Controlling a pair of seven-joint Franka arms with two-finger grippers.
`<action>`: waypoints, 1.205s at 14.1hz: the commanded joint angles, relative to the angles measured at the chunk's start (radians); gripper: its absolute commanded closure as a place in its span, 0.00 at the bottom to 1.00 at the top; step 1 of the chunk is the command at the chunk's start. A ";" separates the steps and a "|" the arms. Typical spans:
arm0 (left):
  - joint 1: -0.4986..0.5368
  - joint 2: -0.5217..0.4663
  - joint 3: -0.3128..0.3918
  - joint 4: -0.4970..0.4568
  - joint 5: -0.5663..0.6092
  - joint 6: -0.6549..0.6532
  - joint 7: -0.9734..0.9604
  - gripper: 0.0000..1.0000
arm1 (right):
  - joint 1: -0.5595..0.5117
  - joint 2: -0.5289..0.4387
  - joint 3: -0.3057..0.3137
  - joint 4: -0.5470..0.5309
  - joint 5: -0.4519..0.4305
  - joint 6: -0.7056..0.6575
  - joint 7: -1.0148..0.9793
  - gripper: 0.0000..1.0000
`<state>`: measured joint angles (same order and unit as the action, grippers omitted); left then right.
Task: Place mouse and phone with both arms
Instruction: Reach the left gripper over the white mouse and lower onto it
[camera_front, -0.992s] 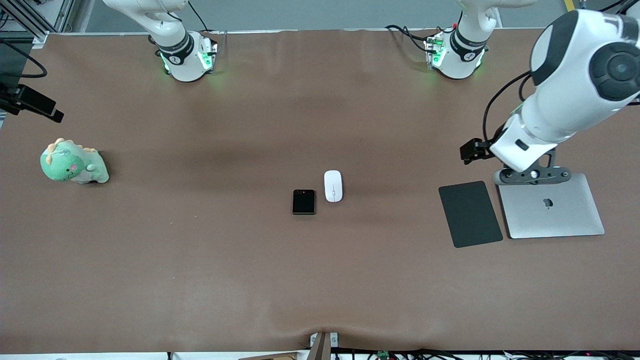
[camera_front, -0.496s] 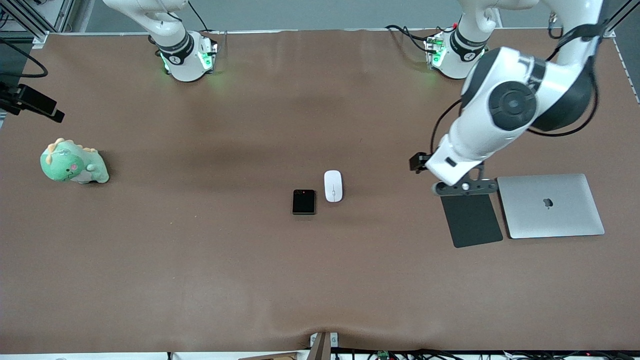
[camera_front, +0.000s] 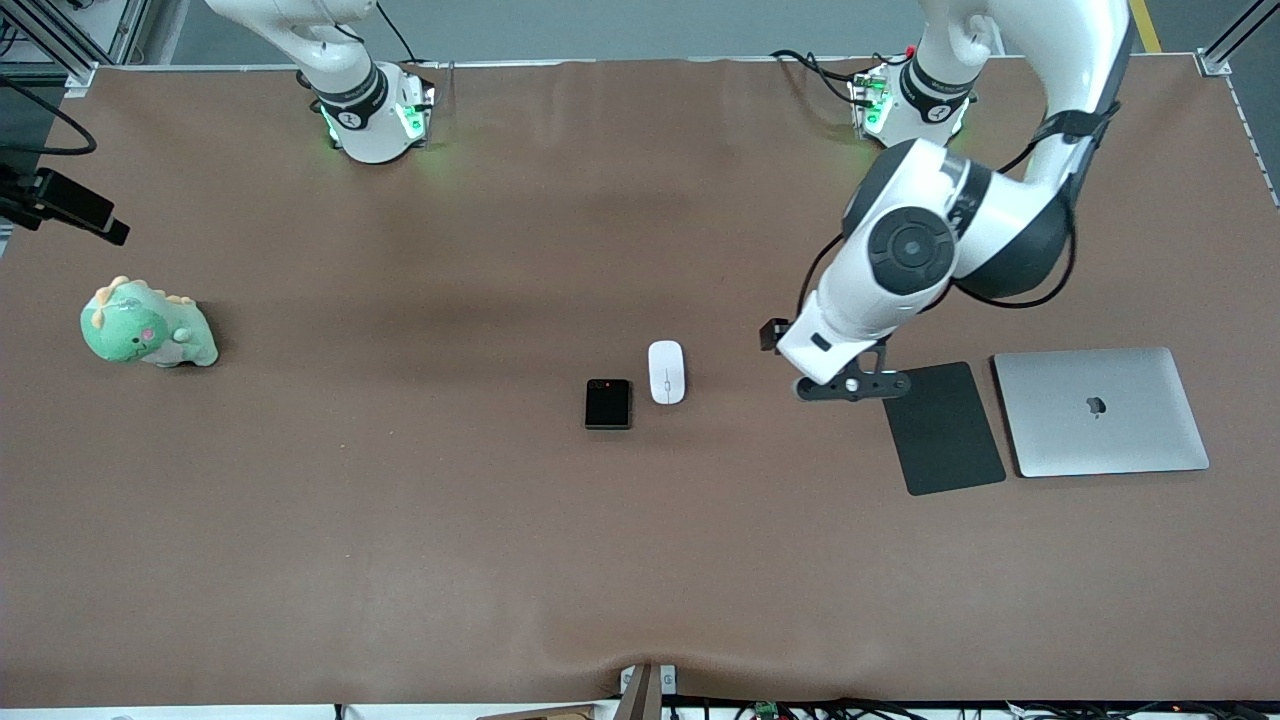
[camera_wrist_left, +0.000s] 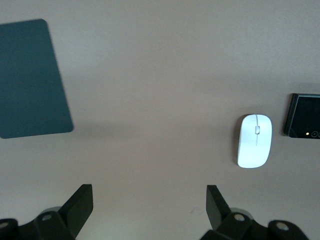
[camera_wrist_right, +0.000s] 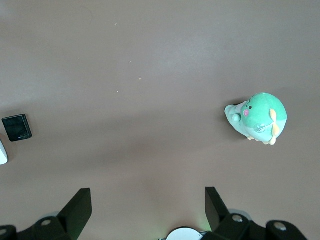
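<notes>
Phone (camera_front: 608, 404), black and folded, lies flat near the middle of the brown surface (camera_front: 400, 560), with the white mouse (camera_front: 666, 372) just beside it, slightly farther from the front camera and toward the left arm's end. Nearer that end, a dark grey pad (camera_front: 944, 428) and a closed silver laptop (camera_front: 1100, 411) lie side by side. The left gripper (camera_front: 850, 386) hangs over bare surface between the mouse and the pad, its fingers (camera_wrist_left: 80, 204) spread apart and holding nothing. At the right arm's end sits a green plush dinosaur (camera_front: 146, 326). The right gripper (camera_wrist_right: 148, 210) waits high over bare surface, its fingers (camera_wrist_right: 79, 209) apart and empty.
</notes>
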<state>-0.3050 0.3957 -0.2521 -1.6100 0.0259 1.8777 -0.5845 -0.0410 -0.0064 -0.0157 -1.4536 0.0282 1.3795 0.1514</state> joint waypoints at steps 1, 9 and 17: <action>-0.048 0.050 0.001 0.004 0.020 0.072 -0.070 0.00 | -0.002 -0.001 0.002 0.010 0.010 -0.004 -0.004 0.00; -0.157 0.224 0.001 0.021 0.140 0.259 -0.213 0.00 | 0.000 -0.001 0.002 0.010 0.012 -0.004 -0.004 0.00; -0.226 0.344 0.002 0.073 0.141 0.380 -0.316 0.00 | 0.000 0.000 0.002 0.010 0.012 -0.004 -0.003 0.00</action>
<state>-0.5194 0.7010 -0.2529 -1.5870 0.1410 2.2423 -0.8707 -0.0407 -0.0064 -0.0148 -1.4535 0.0284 1.3795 0.1513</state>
